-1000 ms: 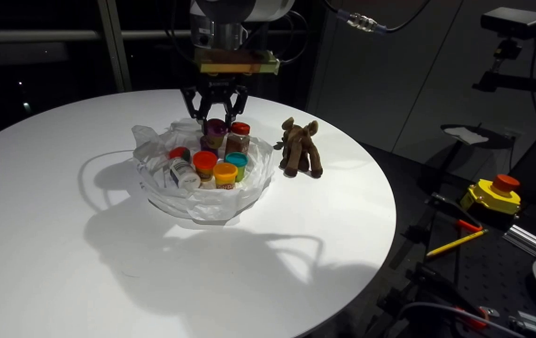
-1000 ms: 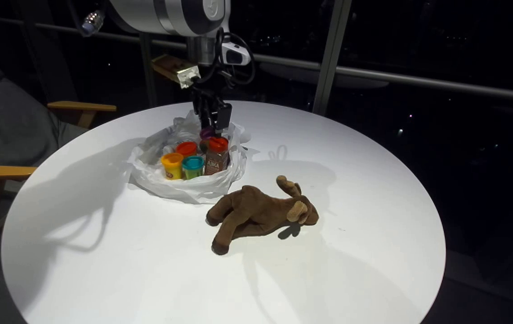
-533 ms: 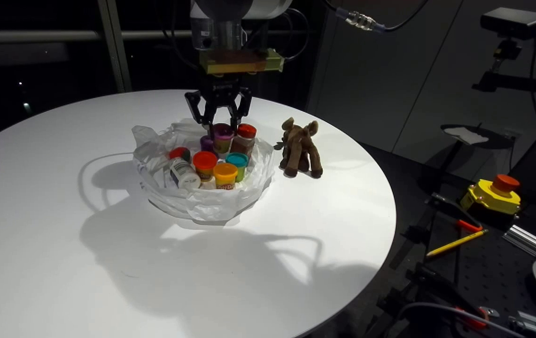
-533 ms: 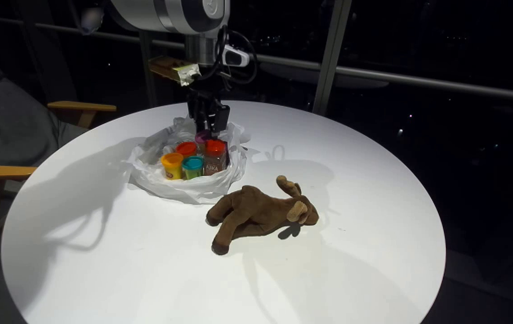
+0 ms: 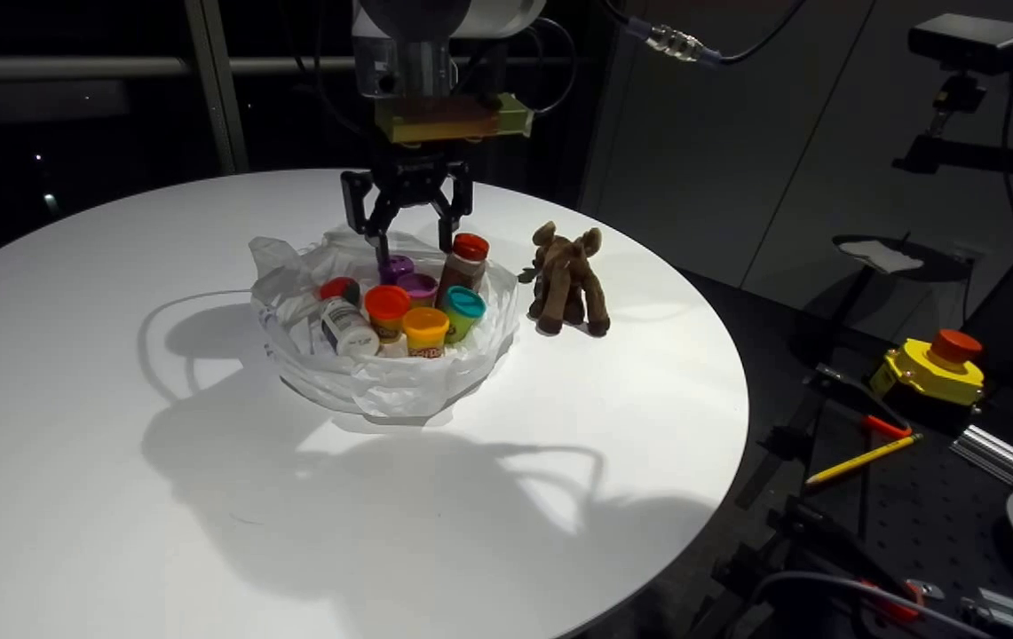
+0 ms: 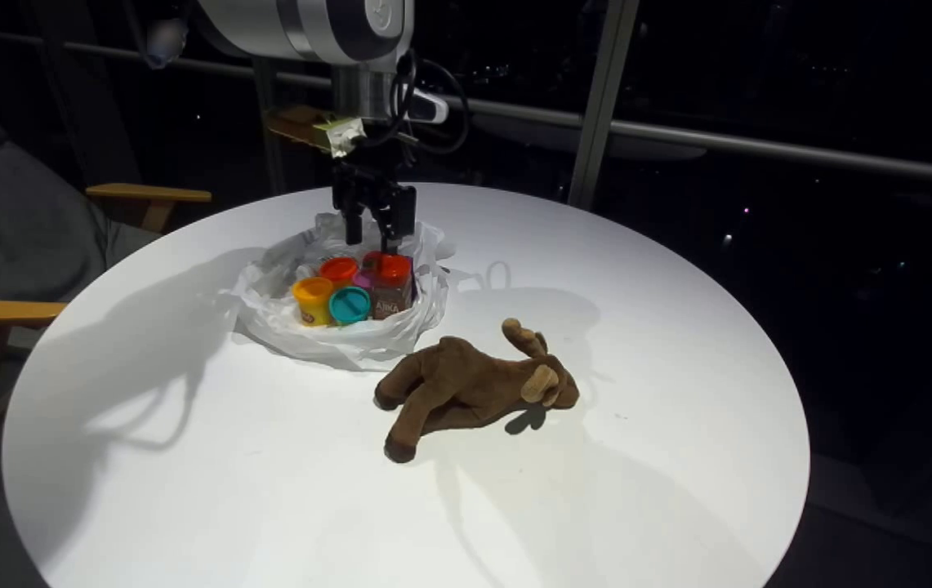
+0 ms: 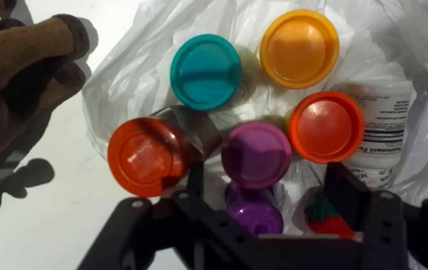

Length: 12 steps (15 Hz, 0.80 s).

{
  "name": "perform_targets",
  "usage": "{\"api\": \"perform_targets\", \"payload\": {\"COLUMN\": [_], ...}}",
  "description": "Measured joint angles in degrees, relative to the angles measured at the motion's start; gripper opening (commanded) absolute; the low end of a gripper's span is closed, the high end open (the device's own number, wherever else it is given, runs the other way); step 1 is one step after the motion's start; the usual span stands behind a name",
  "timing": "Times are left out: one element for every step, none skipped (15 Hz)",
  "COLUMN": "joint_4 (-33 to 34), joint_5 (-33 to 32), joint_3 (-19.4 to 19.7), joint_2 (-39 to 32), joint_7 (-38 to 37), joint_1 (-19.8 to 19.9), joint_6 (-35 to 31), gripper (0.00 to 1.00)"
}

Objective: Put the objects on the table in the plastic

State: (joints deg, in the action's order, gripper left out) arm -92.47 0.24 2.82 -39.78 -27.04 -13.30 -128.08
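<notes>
While the claw (image 5: 415,248) hangs with jaws apart above the plastic wrapper (image 5: 404,390), the purple-lidded cup (image 7: 256,155) sits inside, beside the red-capped bottle (image 5: 462,270) (visibly tilted). The brown plush animal (image 6: 470,382) lies outside, on the worktop (image 6: 678,465).

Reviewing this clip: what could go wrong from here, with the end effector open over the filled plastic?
The red-capped jar leans close beside the open end effector; a sideways move might knock it over. The brown plush animal lies outside the crowded plastic; it may not fit without displacing something, perhaps the tilted teal-lidded tub.
</notes>
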Motion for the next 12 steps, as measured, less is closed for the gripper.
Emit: {"api": "perform_targets", "payload": {"joint_4": [0.33,0.72,1.11,1.49,1.67,1.7,1.61,1.33,0.71,-0.43,-2.07,-4.21], "joint_5": [0.0,-0.03,-0.04,-0.04,-0.04,-0.04,-0.04,-0.04,-0.04,-0.04,-0.04,-0.04], "joint_3": [-0.01,-0.02,-0.02,-0.05,-0.06,-0.06,-0.06,-0.04,0.12,0.47,0.88,1.33], "joint_2": [-0.08,-0.07,0.03,0.35,0.98,1.95,3.18,4.73,6.5,8.49,10.63,12.84], "joint_7": [0.11,0.21,0.23,0.23,0.2,0.08,-0.38,-1.06,-2.1,-3.35,-4.59,-5.75], "joint_1": [-0.02,-0.08,-0.16,-0.26,-0.42,-0.6,-0.72,-0.77,-0.78,-0.76,-0.61,-0.31], "joint_6": [-0.62,-1.11,-1.63,-1.72,-1.72,-1.72,-1.68,-1.63,-1.59,-1.55,-1.52,-1.49], "gripper": [1.0,1.0,1.0,1.0,1.0,1.0,1.0,1.0,1.0,1.0,1.0,1.0]}}
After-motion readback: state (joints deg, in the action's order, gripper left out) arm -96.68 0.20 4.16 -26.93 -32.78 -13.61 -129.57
